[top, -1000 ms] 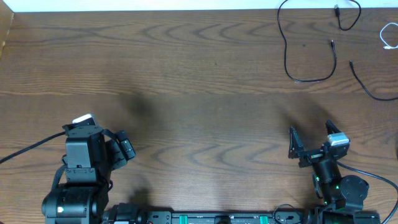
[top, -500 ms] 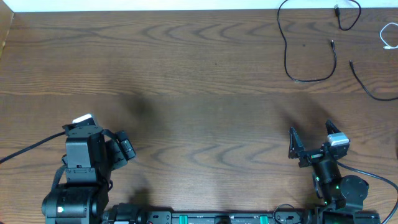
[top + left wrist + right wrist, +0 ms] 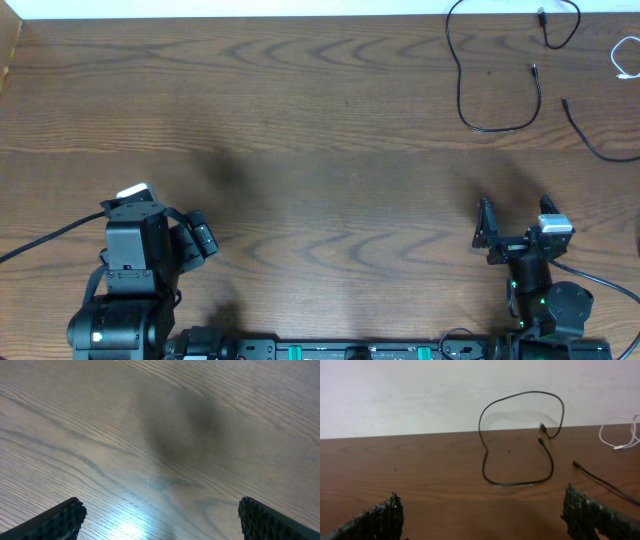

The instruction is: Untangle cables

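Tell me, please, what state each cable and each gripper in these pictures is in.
Long black cable: loose in one open loop, apart from the other cables.
Second black cable: gently curved, apart from the others, running out of view.
White cable: looped, only partly in view at the overhead picture's right edge.
Left gripper: jaws open, holding nothing.
Right gripper: jaws open, holding nothing.

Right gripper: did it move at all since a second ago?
Yes. In the overhead view the right gripper slid a little to the right, measured against the looped black cable, which stayed put.
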Action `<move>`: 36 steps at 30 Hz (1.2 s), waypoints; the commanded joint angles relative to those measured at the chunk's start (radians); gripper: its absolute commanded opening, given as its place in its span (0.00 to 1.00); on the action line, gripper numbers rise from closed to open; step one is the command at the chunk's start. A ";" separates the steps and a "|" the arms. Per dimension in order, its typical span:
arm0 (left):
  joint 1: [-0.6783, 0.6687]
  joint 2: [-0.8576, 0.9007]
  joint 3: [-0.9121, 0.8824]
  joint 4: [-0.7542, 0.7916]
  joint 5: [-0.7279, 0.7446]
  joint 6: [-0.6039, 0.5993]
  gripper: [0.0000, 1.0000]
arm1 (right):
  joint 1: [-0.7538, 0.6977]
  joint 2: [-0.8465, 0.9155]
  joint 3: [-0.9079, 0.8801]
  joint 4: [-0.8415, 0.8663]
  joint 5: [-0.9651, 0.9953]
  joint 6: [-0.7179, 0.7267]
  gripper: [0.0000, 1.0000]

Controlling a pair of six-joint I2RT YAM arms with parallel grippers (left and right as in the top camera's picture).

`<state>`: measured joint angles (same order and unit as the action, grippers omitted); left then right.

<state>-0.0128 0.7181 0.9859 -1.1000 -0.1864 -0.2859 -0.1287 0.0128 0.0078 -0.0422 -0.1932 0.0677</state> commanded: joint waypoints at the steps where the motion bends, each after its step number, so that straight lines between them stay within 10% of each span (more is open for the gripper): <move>1: 0.006 -0.001 0.019 -0.003 -0.009 0.016 0.97 | -0.008 -0.008 -0.002 -0.022 0.045 0.002 0.99; 36: -0.002 -0.132 -0.013 -0.029 -0.046 0.039 0.98 | -0.008 -0.008 -0.002 -0.022 0.059 0.002 0.99</move>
<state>-0.0132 0.6754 0.9859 -1.1187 -0.1955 -0.2752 -0.1287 0.0124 0.0078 -0.0601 -0.1410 0.0681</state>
